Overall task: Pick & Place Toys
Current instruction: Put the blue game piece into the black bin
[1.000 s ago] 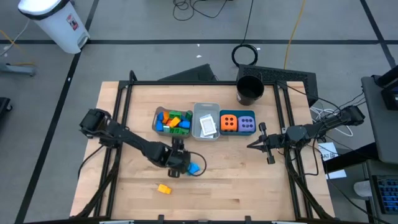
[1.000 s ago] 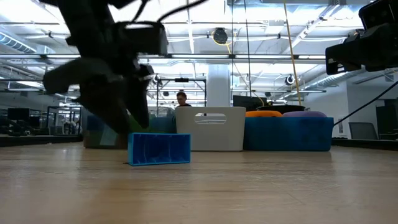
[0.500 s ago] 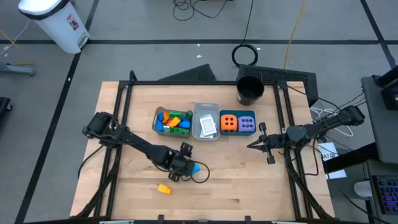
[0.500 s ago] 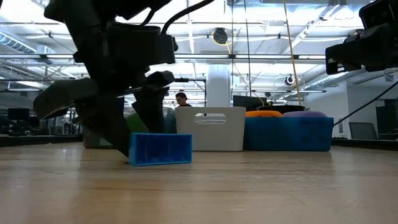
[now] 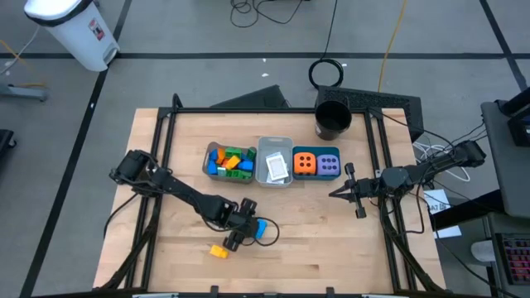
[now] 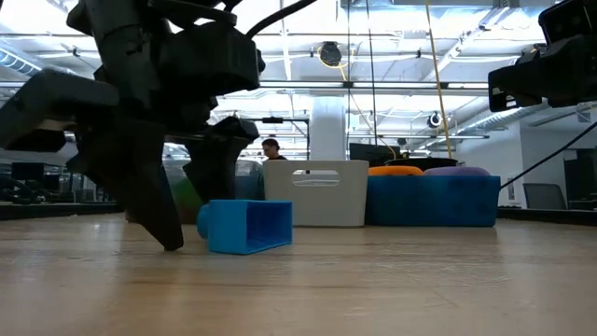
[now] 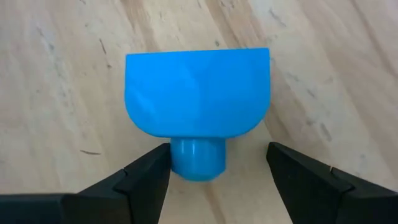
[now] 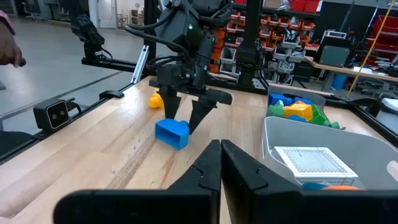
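The left gripper [image 5: 239, 237] is set low over the bench [image 5: 331, 240], near the front and a little left of the middle. Its fingers [image 7: 146, 180] are spread apart, one on each side of a blue brick [image 7: 198, 93]. Nothing is held yet. The brick lies on its side on the wood, with its round stud pointing back between the fingers. The fingers seem to be placed this way so that the brick can be pinched next.

A yellow brick [image 5: 218, 251] lies just to the near left of the gripper, apart from it.

Three bins sit in a row at the far middle of the bench. Many small bricks [image 5: 229, 161] are piled in the left bin. A white card [image 5: 276, 168] lies in the grey bin [image 5: 274, 145]. An orange cube [image 5: 304, 163] and a purple cube [image 5: 329, 163] sit side by side in the right bin. It looks as if like toys are sorted together, so the blue brick likely belongs in the left bin.

The right gripper [image 5: 333, 194] waits at the right side, with its fingers pressed shut on nothing.

In the low view the left bin is mostly hidden behind the left arm. Whether the finger tips touch the wood cannot be told. A black cup [image 5: 333, 120] stands at the far right corner; what is inside it cannot be seen.
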Controlling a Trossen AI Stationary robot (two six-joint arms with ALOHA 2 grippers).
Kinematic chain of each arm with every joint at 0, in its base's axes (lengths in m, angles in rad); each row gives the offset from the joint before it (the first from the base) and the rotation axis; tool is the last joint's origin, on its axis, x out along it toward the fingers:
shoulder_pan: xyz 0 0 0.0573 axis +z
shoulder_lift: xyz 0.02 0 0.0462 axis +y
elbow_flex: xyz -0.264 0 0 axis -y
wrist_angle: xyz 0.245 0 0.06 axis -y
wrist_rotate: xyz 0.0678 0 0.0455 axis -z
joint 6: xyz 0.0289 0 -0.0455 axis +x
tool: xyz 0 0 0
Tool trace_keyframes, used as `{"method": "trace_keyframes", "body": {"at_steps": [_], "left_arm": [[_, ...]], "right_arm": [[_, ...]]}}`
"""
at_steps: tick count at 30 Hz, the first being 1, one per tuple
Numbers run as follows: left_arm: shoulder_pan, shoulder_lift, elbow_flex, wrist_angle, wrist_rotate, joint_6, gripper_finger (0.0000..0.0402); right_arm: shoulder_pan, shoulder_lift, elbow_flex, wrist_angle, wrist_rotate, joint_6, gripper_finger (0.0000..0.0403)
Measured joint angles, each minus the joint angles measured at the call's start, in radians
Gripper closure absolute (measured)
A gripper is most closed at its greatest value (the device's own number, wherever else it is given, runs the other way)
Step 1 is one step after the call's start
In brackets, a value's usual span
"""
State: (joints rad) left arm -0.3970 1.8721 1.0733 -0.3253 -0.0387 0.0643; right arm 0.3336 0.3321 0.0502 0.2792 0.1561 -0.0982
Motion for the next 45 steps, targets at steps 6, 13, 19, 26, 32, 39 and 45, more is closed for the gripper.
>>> {"method": "trace_keyframes", "body": {"at_steps": [6,13,19,26,32,39,45], "left_arm": [[-0.002,0.001,-0.003,0.075,0.008,-0.049,0.0128],[0.0,0.001,-0.002,0.121,-0.007,-0.125,0.0128],[-0.001,0.001,-0.002,0.113,-0.012,-0.05,0.0128],[0.005,0.001,-0.002,0.113,-0.014,-0.039,0.0128],[0.012,0.042,0.002,0.121,-0.005,-0.025,0.0129],[0.012,0.058,0.003,0.127,-0.01,-0.017,0.0137],[0.013,0.06,0.002,0.155,0.014,-0.021,0.0203]], "right_arm": [[0.0,0.0,0.0,0.0,0.0,0.0,0.0398],[0.0,0.0,0.0,0.0,0.0,0.0,0.0399],[0.0,0.0,0.0,0.0,0.0,0.0,0.0399],[0.0,0.0,0.0,0.0,0.0,0.0,0.0399],[0.0,0.0,0.0,0.0,0.0,0.0,0.0399],[0.0,0.0,0.0,-0.001,0.0,0.0,0.0398],[0.0,0.0,0.0,0.0,0.0,0.0,0.0399]]}}
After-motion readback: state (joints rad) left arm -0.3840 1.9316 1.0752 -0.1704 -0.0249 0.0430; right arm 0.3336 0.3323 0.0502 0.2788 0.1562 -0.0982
